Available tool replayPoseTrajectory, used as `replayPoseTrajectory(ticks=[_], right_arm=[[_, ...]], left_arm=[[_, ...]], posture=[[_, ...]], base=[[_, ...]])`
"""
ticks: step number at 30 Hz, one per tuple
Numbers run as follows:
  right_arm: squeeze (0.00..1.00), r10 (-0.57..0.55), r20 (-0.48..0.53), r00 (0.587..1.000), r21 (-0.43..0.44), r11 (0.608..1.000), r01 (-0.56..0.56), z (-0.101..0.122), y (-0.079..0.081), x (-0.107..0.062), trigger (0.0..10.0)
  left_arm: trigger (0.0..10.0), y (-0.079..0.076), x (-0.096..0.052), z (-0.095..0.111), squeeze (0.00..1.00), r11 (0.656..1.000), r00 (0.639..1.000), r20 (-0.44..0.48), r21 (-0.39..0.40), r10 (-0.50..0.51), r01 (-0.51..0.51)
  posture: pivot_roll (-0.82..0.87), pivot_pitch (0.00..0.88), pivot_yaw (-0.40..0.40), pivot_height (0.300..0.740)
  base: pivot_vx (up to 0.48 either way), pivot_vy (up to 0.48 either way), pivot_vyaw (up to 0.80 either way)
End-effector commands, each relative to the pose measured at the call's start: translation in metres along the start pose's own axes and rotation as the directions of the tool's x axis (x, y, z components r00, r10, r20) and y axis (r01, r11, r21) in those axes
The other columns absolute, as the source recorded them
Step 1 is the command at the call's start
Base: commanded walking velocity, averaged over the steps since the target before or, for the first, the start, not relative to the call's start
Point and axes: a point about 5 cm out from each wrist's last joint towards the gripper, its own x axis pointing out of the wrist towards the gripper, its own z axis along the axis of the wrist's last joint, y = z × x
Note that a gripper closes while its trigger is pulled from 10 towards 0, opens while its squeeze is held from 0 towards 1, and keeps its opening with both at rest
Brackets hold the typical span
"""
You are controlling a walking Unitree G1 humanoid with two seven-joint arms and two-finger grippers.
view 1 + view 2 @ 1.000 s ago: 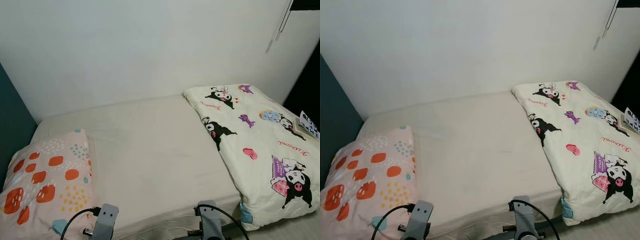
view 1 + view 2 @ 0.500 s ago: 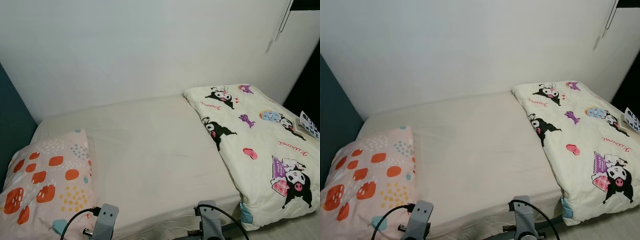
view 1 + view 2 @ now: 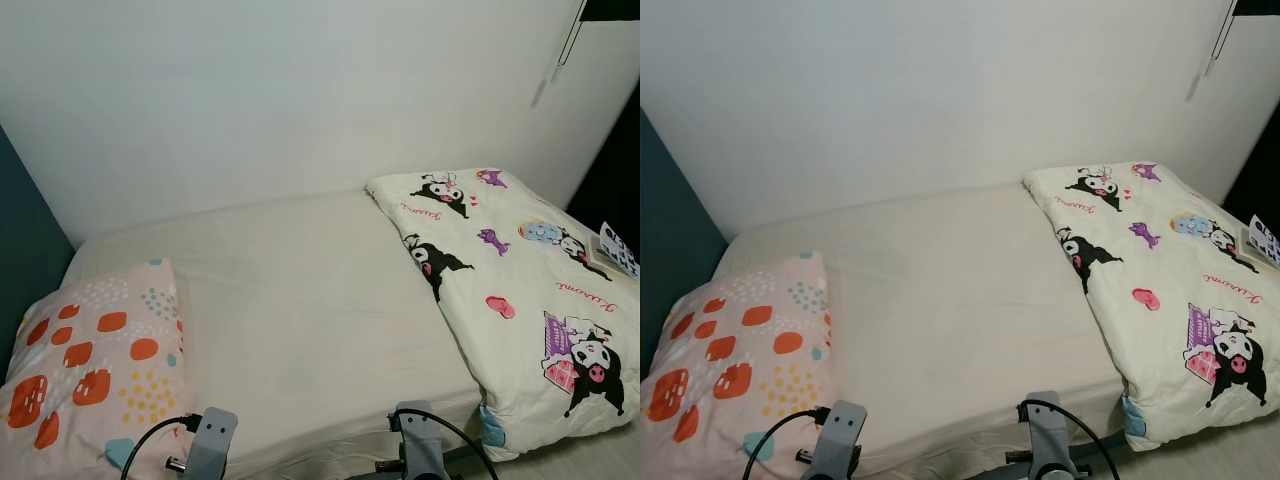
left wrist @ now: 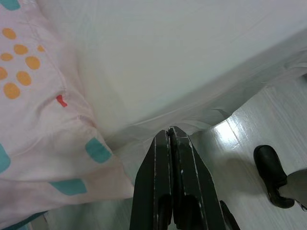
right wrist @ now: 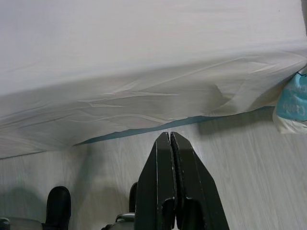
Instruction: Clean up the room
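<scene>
A bed [image 3: 300,300] with a cream sheet lies before me against a white wall. On its left end rests a pink pillow [image 3: 95,365] with orange and teal spots. A folded cartoon-print quilt [image 3: 510,290] covers the right end and hangs over the front edge. Both arms [image 3: 210,445] [image 3: 420,440] are held low at the bed's front edge. My left gripper [image 4: 170,136] is shut and empty, pointing at the sheet's hanging edge beside the pillow corner. My right gripper [image 5: 169,140] is shut and empty, above the floor below the sheet's hem.
A dark teal headboard [image 3: 20,250] stands at the far left. Pale wood floor [image 5: 249,182] runs along the bed front, with my black foot [image 4: 271,172] on it. A cord [image 3: 560,50] hangs at the upper right wall. A patterned card [image 3: 620,248] lies on the quilt's right edge.
</scene>
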Motion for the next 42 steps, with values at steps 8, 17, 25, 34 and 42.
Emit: replayPoseTrajectory(ticks=[8,17,25,34,42], right_arm=[[0.0,0.002,-0.015,1.0,-0.005,1.0,-0.002,-0.0035,0.0028,-0.001,10.0],[0.0,-0.001,-0.012,1.0,-0.003,1.0,0.001,-0.0023,0.003,-0.0006,10.0],[0.0,0.001,-0.014,1.0,-0.001,1.0,-0.001,-0.0013,0.0039,0.0,10.0],[0.0,0.0,-0.016,1.0,0.0,1.0,0.0,-0.0018,0.0035,-0.0001,10.0],[0.0,-0.001,-0.016,1.0,-0.002,1.0,0.001,-0.0014,0.0028,0.0001,10.0]], left_arm=[[10.0,-0.0032,0.0017,0.0023,0.0,1.0,1.0,-0.002,-0.001,-0.011,0.011],[10.0,-0.0002,0.001,0.0006,0.0,1.0,1.0,-0.007,0.01,-0.007,0.007],[10.0,0.0018,0.0005,-0.0007,0.0,1.0,1.0,-0.011,0.007,0.0,0.0],[10.0,0.0004,0.0012,0.0006,0.0,1.0,1.0,-0.009,0.006,-0.005,0.005],[10.0,-0.0002,0.0014,0.0012,0.0,1.0,1.0,-0.007,0.004,-0.004,0.004]], posture=[[-0.01,0.092,0.008,0.74],[-0.01,0.089,0.012,0.74],[-0.01,0.089,0.009,0.74],[-0.01,0.091,0.01,0.74],[-0.01,0.093,0.008,0.74]], base=[[0.0,0.0,0.0],[0.0,0.0,0.0],[0.0,0.0,0.0],[0.0,0.0,0.0],[0.0,0.0,0.0]])
